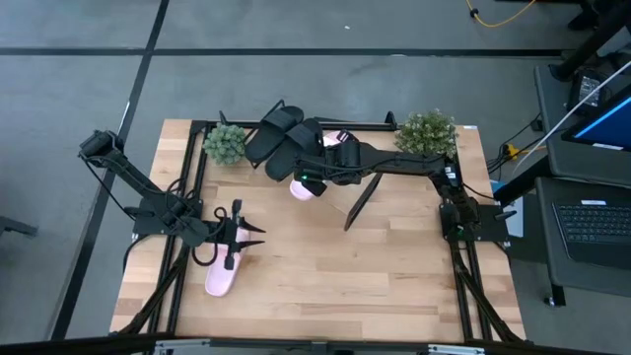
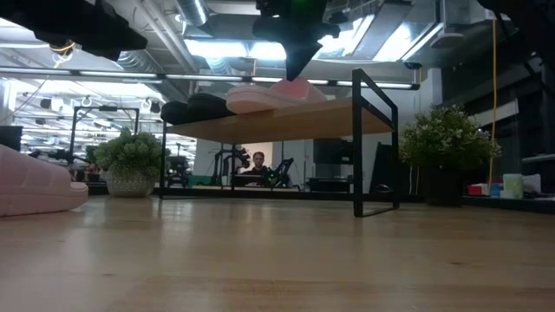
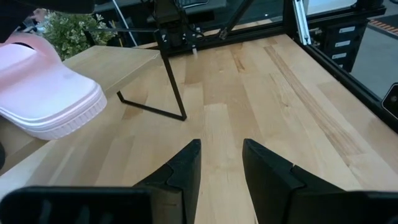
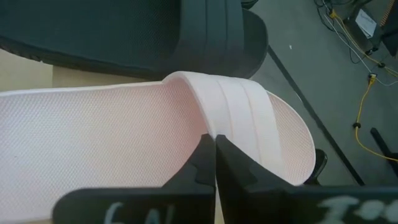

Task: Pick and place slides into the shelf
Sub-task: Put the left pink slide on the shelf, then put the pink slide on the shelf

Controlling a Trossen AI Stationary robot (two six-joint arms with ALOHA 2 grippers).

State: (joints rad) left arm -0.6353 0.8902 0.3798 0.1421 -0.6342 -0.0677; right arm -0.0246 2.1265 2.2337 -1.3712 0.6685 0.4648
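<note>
Two black slides (image 1: 279, 133) lie on the slanted shelf (image 2: 321, 121), its board also in the left wrist view (image 3: 127, 62). Next to them a pink slide (image 1: 304, 187) rests sole-down on the board (image 4: 93, 143). My right gripper (image 1: 314, 176) reaches over the shelf from the right and is shut on this pink slide. The second pink slide (image 1: 219, 278) lies flat on the table near its left edge (image 2: 35, 186). My left gripper (image 1: 248, 235) hovers open just beside it, above bare wood (image 3: 222, 165). My right gripper (image 4: 215, 146) pinches the pink slide's strap at its heel-side edge (image 4: 202, 121) between its two fingers. It comes from above, pointing down (image 2: 297, 69). The slide lies on the shelf board beside a black slide (image 4: 124, 31).
Potted plants stand at the shelf's left end (image 1: 225, 143) and right end (image 1: 426, 133). The shelf's black leg (image 1: 360, 205) reaches onto the tabletop. Bare wood lies toward the near right (image 1: 375, 281). A person sits far behind the table (image 2: 257, 160).
</note>
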